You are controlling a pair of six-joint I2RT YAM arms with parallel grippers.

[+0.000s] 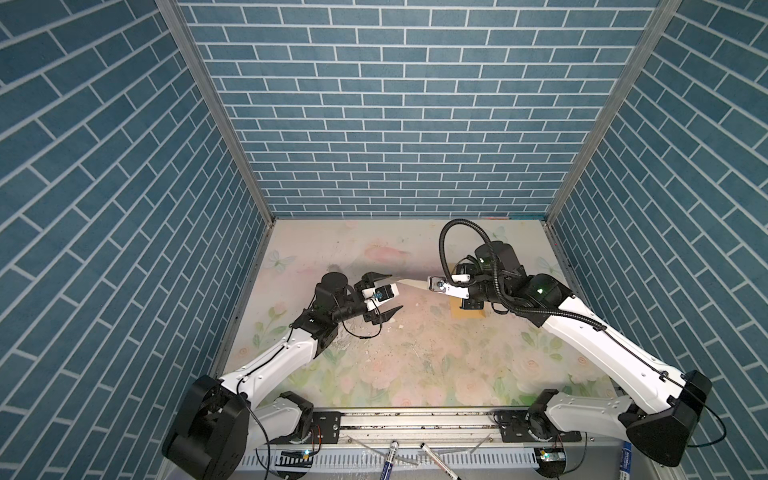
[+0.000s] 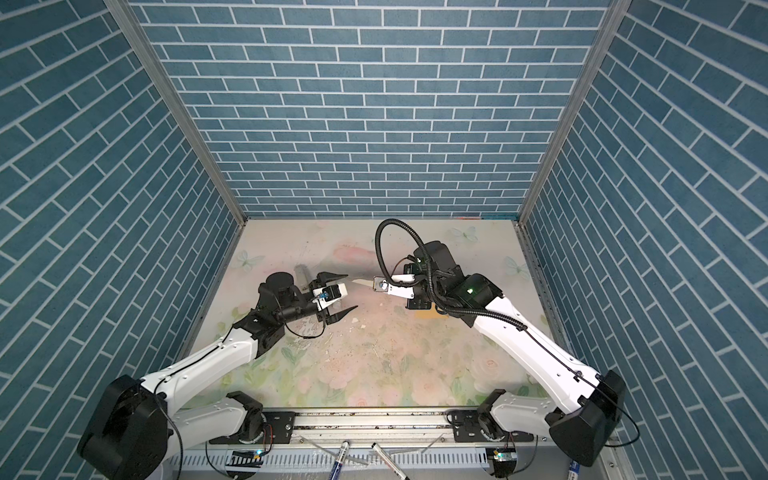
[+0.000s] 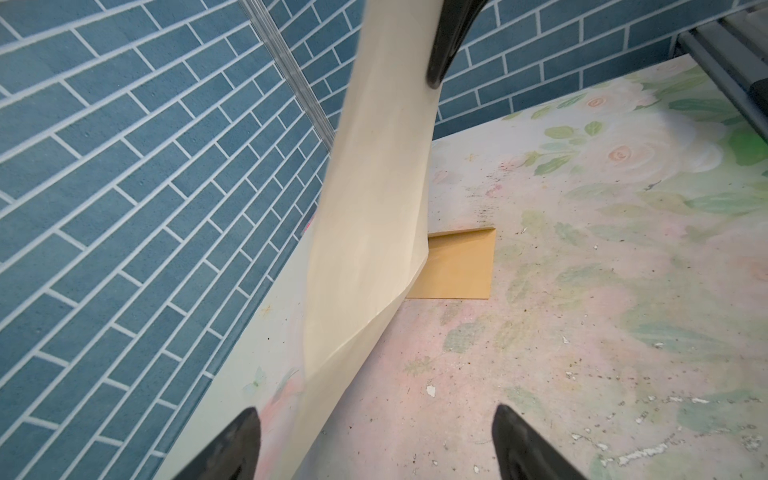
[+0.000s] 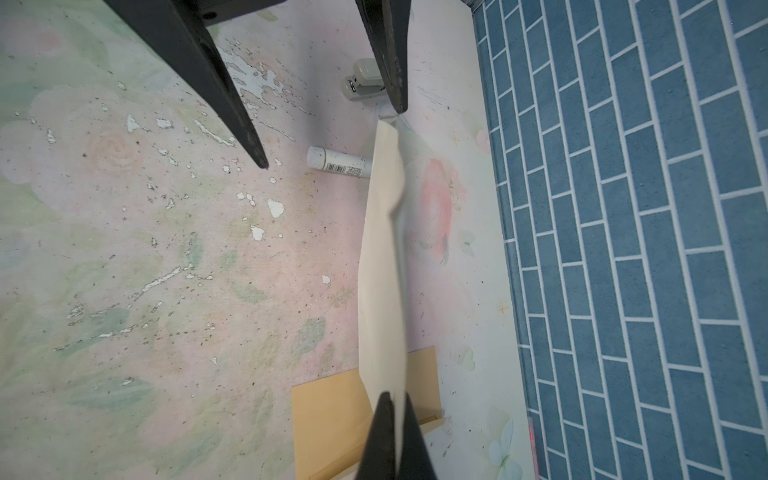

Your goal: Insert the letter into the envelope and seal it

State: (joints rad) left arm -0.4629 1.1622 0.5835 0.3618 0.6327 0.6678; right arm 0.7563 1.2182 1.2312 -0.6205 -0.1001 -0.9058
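The letter [image 1: 411, 284], a pale beige sheet, hangs in the air between the two arms, twisted along its length [image 3: 374, 187]. My right gripper [image 4: 397, 399] is shut on one end of it. Its free end [image 4: 386, 133] lies between the jaws of my left gripper [image 1: 388, 293], close to one finger [image 4: 395, 83], and the jaws stand wide apart around it. The mustard-yellow envelope [image 3: 457, 266] lies flat on the table under the right arm, partly hidden by that arm in both top views [image 1: 467, 312] [image 2: 430, 316].
A white glue stick [image 4: 338, 164] and a grey stapler [image 4: 363, 81] lie on the floral mat behind the left gripper. Blue brick walls close in the back and both sides. Markers [image 1: 388, 457] lie on the front rail.
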